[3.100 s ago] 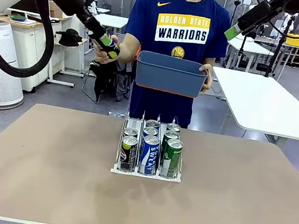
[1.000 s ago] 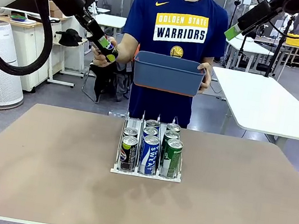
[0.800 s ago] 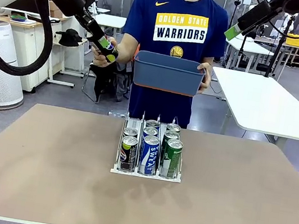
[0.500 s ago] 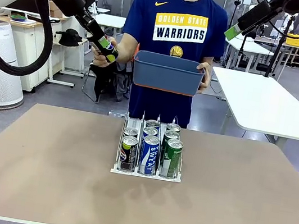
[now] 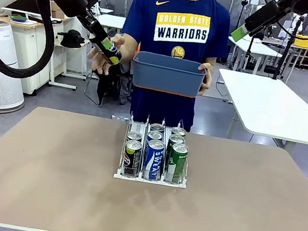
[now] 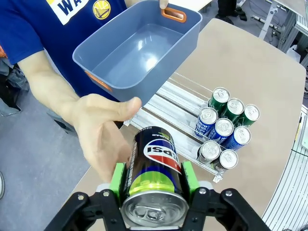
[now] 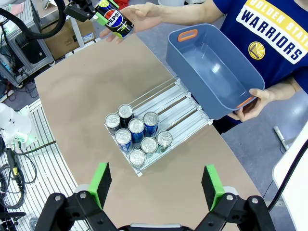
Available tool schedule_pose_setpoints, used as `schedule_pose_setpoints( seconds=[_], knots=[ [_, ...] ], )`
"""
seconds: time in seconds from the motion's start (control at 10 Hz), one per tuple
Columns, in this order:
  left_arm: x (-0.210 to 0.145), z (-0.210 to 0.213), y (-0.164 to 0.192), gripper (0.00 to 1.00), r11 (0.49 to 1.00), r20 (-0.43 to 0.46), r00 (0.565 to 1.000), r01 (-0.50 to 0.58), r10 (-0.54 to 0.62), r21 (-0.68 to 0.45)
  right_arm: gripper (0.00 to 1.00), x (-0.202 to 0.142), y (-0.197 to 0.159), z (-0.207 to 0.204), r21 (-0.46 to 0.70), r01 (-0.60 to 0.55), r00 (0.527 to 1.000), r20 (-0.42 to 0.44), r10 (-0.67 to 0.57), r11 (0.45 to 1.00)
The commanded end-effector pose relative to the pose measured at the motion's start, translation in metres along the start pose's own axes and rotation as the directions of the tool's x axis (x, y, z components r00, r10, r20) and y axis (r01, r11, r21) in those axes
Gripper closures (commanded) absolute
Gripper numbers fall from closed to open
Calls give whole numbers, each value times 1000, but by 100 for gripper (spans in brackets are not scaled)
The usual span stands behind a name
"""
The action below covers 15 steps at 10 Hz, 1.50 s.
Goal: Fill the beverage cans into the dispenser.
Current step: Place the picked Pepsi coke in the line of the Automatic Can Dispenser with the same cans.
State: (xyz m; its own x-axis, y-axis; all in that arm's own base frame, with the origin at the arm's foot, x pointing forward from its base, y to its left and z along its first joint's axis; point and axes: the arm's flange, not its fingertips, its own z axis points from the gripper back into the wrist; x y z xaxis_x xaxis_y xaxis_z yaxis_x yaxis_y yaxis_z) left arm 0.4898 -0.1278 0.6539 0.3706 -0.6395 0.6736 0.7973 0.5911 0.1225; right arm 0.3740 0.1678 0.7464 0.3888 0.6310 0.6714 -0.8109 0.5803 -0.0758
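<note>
- The left gripper is hanging high over the far-left side of the scene, past the tabletop's far edge, its fingers clamped on a black Pepsi can that is tilting with its base toward the person.
- In the left wrist view the green pads are pressing both sides of that can, whose silver top is facing the camera.
- The person's open hand is reaching just beside the held can, palm toward it; whether it is touching the can I cannot tell.
- The person is standing at the far side, the other hand holding a blue-grey bin above the far edge of the tabletop; the bin's inside is looking bare in the left wrist view.
- The dispenser is sitting at the middle of the tabletop, its three lanes running near to far.
- Its left lane is carrying two black cans, the middle lane three blue cans, the right lane three green cans, all upright and crowded at the near end.
- The far parts of the lanes are lying bare in the right wrist view.
- The right gripper is hanging high at the far right, well apart from the dispenser, its fingers standing wide apart around nothing.
</note>
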Motion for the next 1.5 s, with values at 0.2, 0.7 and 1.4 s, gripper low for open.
schedule_pose_setpoints(
  seconds=[0.2,0.7,1.4],
  knots=[
    [-1,2,2,100,1000,15,1000,-7,7,-3,0,-1,1,0,4,-1,1000,-2,1,1000],
    [-1,2,2,100,1000,15,1000,-7,7,-3,0,-1,1,0,4,-1,1000,-2,1,1000],
    [6,-24,-51,42,991,-169,978,-127,119,-41,0,-1,1,0,4,-1,1000,-2,1,1000]
  ],
)
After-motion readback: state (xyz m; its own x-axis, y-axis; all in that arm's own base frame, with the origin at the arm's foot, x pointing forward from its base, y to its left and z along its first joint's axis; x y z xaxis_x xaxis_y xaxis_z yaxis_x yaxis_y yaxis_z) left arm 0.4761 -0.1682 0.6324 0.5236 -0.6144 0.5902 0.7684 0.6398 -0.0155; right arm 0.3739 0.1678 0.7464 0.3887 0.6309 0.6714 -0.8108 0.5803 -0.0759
